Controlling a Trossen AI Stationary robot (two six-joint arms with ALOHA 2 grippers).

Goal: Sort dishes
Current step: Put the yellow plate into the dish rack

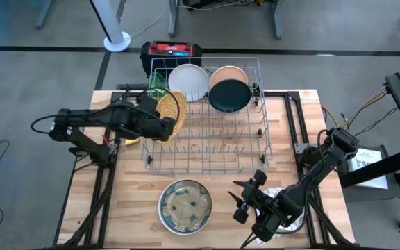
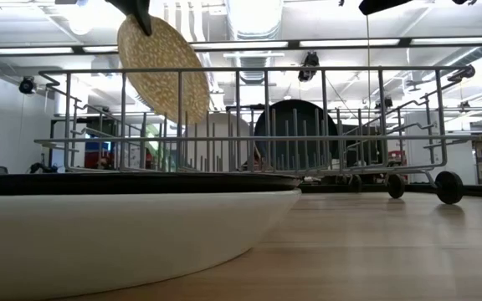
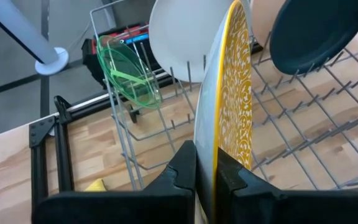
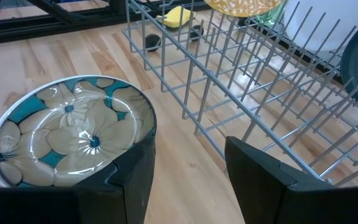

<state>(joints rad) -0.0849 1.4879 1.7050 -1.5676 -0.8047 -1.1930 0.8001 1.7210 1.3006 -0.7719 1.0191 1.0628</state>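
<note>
**Over the rack's left end, a yellow plate in the left tool**

Above the left end of the wire dish rack (image 1: 207, 118), the left tool (image 1: 164, 126) is clamped on the rim of a yellow patterned plate (image 1: 173, 111), which it holds on edge and tilted over the tines. In the low view the plate (image 2: 162, 69) reaches below the rack's top rail. Standing along the rack's far side are a lime-green translucent dish (image 3: 129, 73) at the corner, then a white plate (image 1: 188, 80), a peach plate (image 1: 231, 73) and a dark bowl (image 1: 228, 95) leaning in front of the peach one. A small yellow sponge (image 4: 178, 16) lies on the worktop (image 1: 137, 194) just outside the rack's left side.

The right tool (image 1: 247, 201) hovers near the front right of the worktop, fingers spread and gripping nothing, just beside a bowl with a teal flower pattern (image 1: 184, 206) that sits in front of the rack. Under the right arm lies another pale dish (image 1: 295, 223), mostly hidden
</note>
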